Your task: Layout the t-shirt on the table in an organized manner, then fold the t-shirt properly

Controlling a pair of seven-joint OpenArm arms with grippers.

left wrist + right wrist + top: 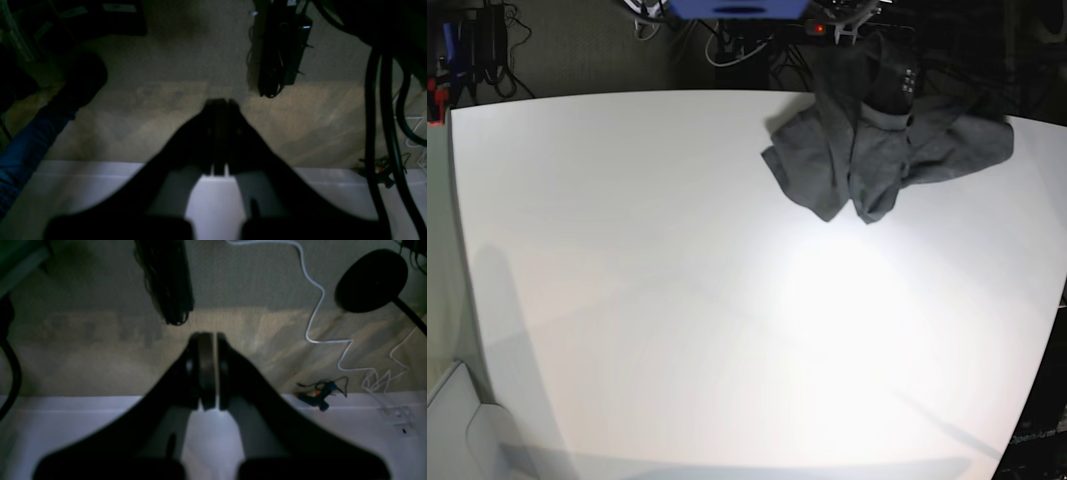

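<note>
Two grippers sit clenched on nothing, the left gripper point(220, 101) and the right gripper point(208, 336) both hanging past the near edge of the table point(677, 300), likely parked before any reach. Farther off, toward one o'clock in the base view, the t-shirt point(877, 160) lies crumpled at the far edge, not yet spread out.

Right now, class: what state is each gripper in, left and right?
Left gripper: closed, holding nothing.
Right gripper: closed, holding nothing.
The t-shirt lies crumpled at the table's far edge, untouched.
</note>
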